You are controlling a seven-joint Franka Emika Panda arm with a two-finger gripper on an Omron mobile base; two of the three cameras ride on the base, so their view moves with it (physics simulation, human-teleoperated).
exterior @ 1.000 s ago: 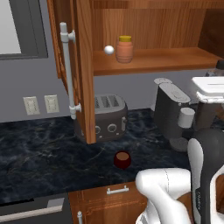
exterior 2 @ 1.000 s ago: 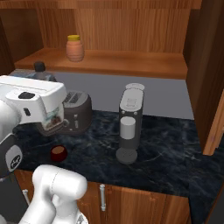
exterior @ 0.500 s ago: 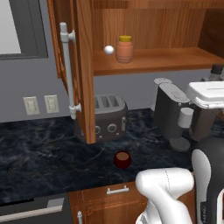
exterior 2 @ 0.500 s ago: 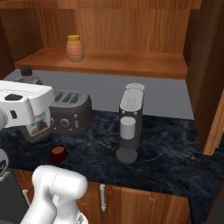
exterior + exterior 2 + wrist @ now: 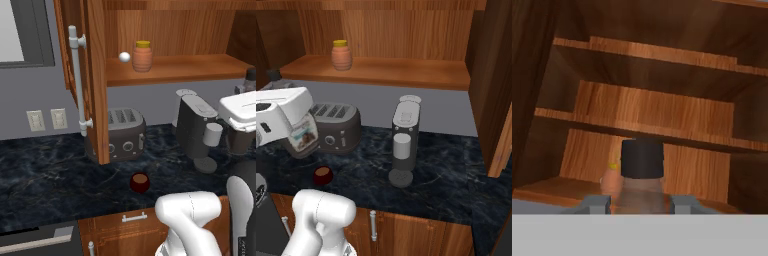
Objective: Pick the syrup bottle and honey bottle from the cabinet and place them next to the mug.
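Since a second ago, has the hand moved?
Yes. In the right base view the hand, shut on the syrup bottle, has moved left, about level with the toaster top.

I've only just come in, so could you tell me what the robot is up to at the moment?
The gripper is shut on the syrup bottle and holds it in the air above the counter, well to the side of the mug. The honey bottle is on the cabinet shelf beside a small white ball.
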